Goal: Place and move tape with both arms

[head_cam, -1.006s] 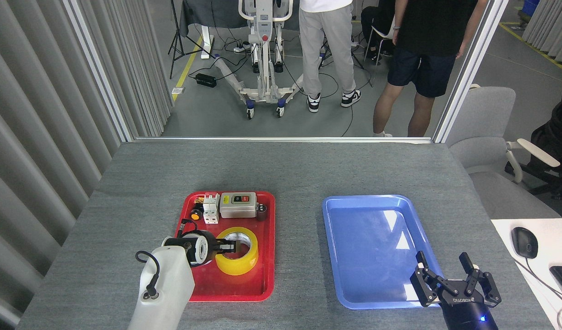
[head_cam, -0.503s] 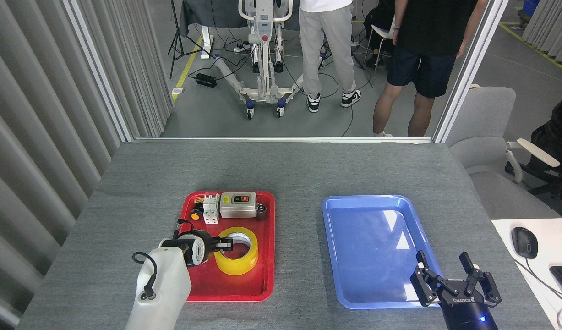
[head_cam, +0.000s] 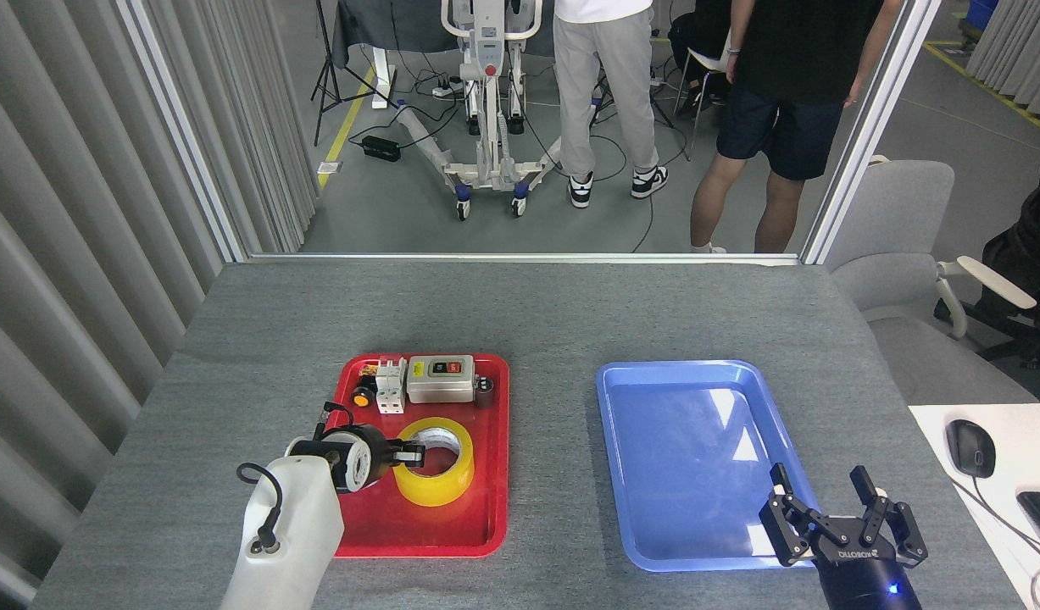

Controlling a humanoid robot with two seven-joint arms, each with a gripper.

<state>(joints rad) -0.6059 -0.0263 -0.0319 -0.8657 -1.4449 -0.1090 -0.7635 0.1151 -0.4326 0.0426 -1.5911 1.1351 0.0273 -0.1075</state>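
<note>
On a grey felt-covered table (head_cam: 528, 313), enclosed by ribbed grey panels at left and a clear pane at the far edge: one blue tray (head_cam: 647, 542), right of centre, glossy and bare; one red tray (head_cam: 494, 508), left of centre, well apart from the blue one. Left arm (head_cam: 282, 542), white casing with a black cable looped at its side, enters from the lower left and reaches up and rightward over the near left corner of the red tray; its wrist is turned so the left gripper (head_cam: 411, 456) points down, tilted to the right, dark fingers reaching over the near-left rim of the tape (head_cam: 435, 487) and into its core; jaw state cannot be told from this angle. Right arm enters at the lower right; the right gripper (head_cam: 825, 500) is held level at the near right corner of the blue tray, pointing to the far edge, jaws spread apart on nothing, body lettered "ROBOTIQ" (reads inverted), blue light below. The tape, a glossy yellow roll with a white printed core, lies flat in the middle of the red tray, hole and axis facing upward; the core's printing is illegible. Along the red tray's far edge: grey switch box (head_cam: 440, 379), dark and red buttons, label unreadable; white breaker block (head_cam: 390, 385); small black-and-orange push button (head_cam: 364, 396); small dark cylinder (head_cam: 484, 391).
</note>
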